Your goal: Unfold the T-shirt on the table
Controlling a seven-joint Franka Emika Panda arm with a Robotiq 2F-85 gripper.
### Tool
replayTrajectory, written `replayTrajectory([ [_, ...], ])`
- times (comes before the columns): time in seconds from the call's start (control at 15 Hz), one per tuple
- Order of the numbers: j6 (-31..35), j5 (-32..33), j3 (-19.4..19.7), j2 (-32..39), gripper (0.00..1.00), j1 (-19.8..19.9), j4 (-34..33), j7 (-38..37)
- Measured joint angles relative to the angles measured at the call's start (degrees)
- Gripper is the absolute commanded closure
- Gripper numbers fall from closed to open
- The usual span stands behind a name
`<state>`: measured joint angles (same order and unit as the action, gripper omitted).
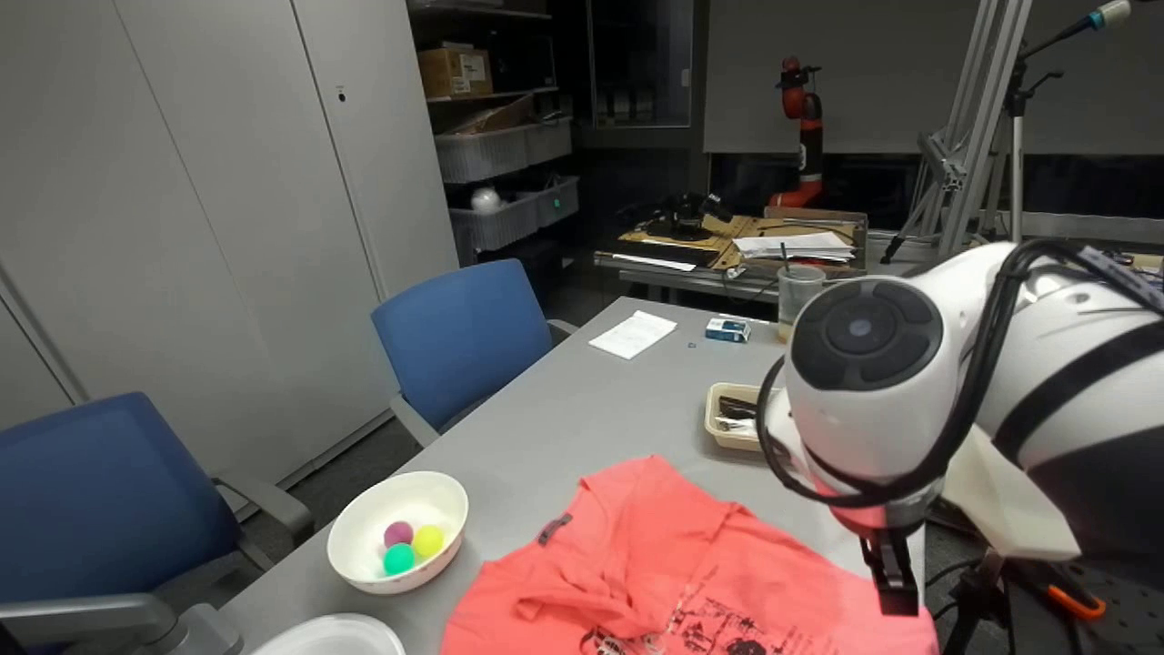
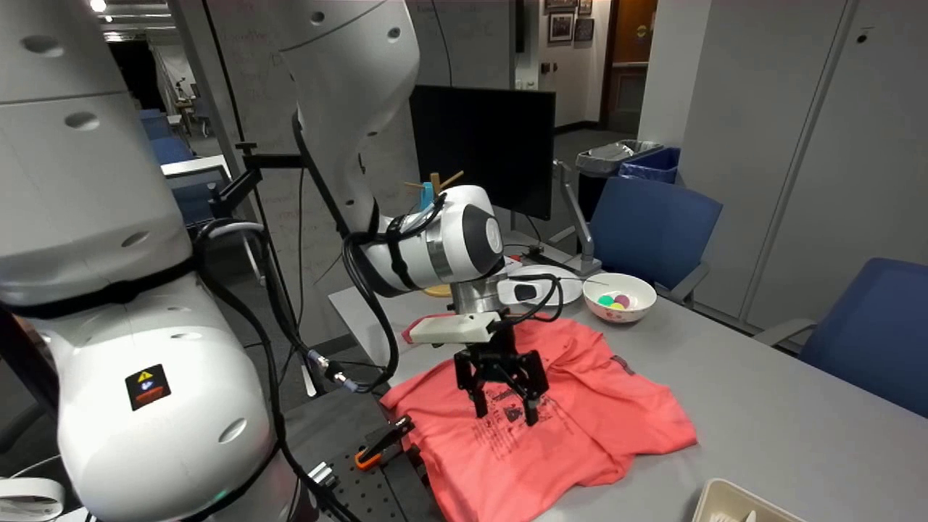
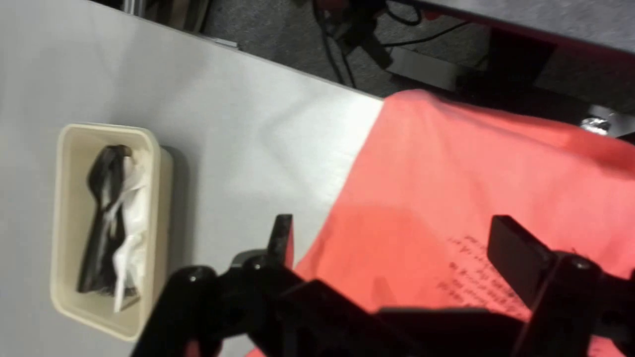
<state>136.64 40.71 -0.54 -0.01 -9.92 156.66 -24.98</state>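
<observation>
In an exterior view, the coral T-shirt (image 1: 691, 557) covered the near part of the surface (image 1: 564, 409), just to the right of the white bowl (image 1: 446, 496); much of it lay spread out, but bunched folds gathered on its left side and seemed to cover some of the print. In an exterior view, the gripper (image 2: 507, 415) hung over the printed part, its jaws wide apart and nothing held between them; the cloth ran out to a corner at right. In the wrist view, fairly smooth cloth showed beyond the gripper, a cream tray (image 3: 159, 213) stood apart to the left, and one corner of the cloth ran past the edge of the surface. The step in hand looked like lining up for a grasp, with the unfolding partly done. The next move probably called for coming down on a bunched fold, pinching only its upper layer, and drawing that outward without dragging the flat part along.
</observation>
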Motion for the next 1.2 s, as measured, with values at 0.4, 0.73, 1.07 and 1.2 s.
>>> replayTrajectory([
  [0.4, -0.91, 1.65, -0.94, -2.15, 0.00, 2.67, 0.06, -0.64],
  [0.73, -0.50, 1.95, -1.14, -1.61, 0.00, 2.73, -0.19, -0.42],
  [1.07, 10.82, 2.80, -3.93, 2.19, 0.00, 2.35, -4.65, -0.28],
  [1.2, 15.66, 2.69, -5.08, 4.10, 0.00, 1.83, -7.85, -0.28],
])
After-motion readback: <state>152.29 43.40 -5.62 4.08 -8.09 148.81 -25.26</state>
